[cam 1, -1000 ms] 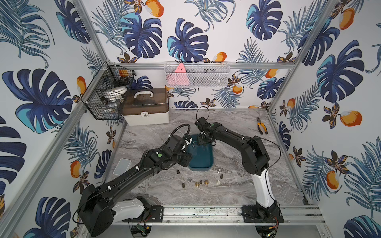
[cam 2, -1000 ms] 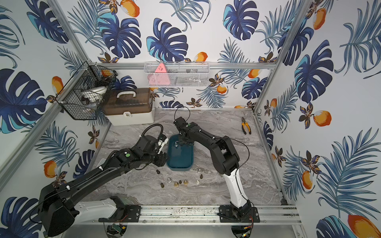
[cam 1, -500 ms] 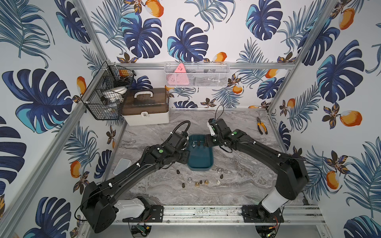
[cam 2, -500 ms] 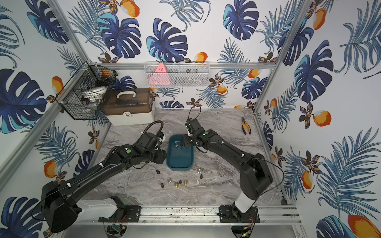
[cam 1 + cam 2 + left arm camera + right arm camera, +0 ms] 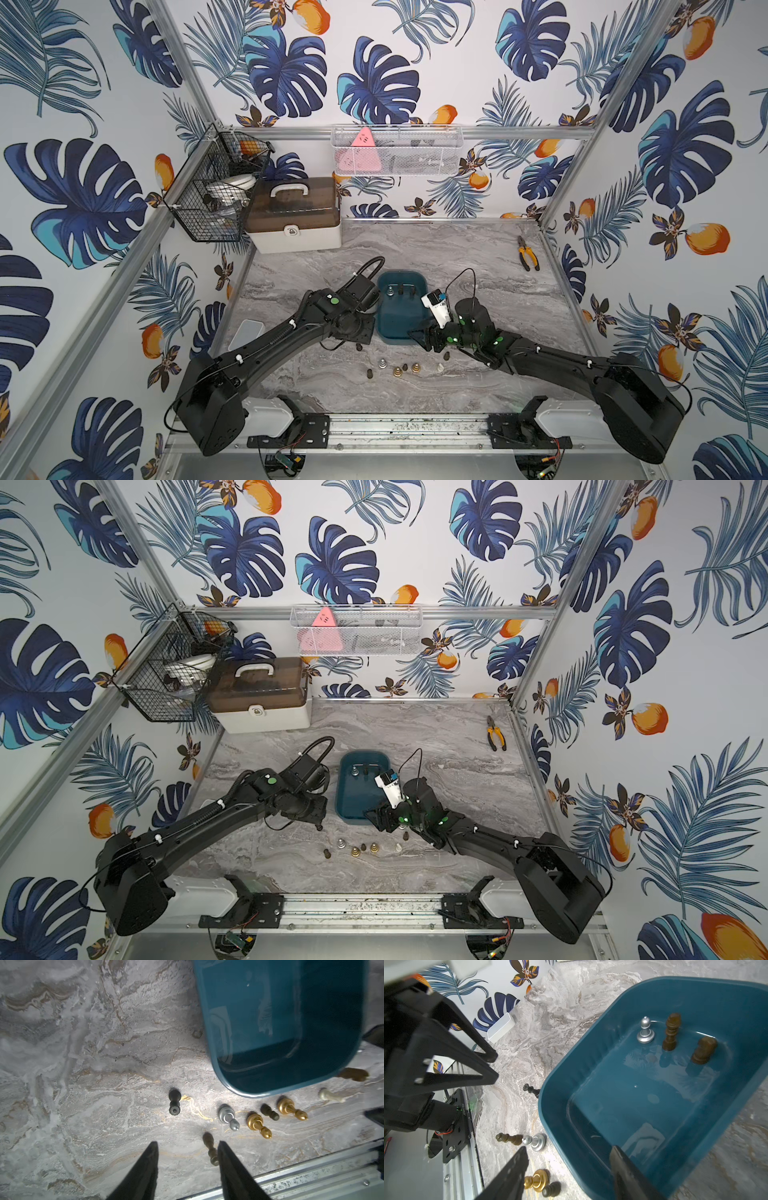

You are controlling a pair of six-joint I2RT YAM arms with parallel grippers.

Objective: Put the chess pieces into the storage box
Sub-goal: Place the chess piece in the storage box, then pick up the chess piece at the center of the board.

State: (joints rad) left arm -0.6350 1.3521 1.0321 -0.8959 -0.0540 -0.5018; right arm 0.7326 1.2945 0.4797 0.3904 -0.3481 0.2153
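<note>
far left wall: black wire basket [image 5: 208,203] hanging up there with stuff in it, can't make out what.
left edge of desk: little white tray [image 5: 246,334] lying flat, well apart from the action.
far left corner: white case [image 5: 296,230] with a brown see-through lid and white handle, parked against the far wall.
left tool [image 5: 187,1144]: fingers spread, tips pointing down at the desk, left of the box's near end. A slim brown piece [image 5: 211,1151] lies on the desk well below the tips, so it's not pinched.
loner: black piece [image 5: 174,1103] just off the box's near left corner.
storage box [image 5: 397,322]: teal tub, mid-desk between the two arms. Three chess pieces stand at its far end: silver pawn [image 5: 645,1031], tall brown piece [image 5: 671,1032], stubby brown piece [image 5: 704,1050].
far wall: white mesh shelf [image 5: 436,160] with a pink triangle thing [image 5: 360,156] in it.
row near the box: silver piece [image 5: 381,365], gold piece [image 5: 398,371], small dark piece [image 5: 405,367], second gold piece [image 5: 415,367], white piece [image 5: 440,367], standing close together on the desk. One more brown piece [image 5: 446,355] just beyond the white one, by the right tool.
right tool [image 5: 568,1150]: spread wide, holding nothing, at the box's near right corner. One finger hangs over the inside of the box, the other outside over the desk.
far right: yellow-handled pliers [image 5: 528,259], well apart from everything.
</note>
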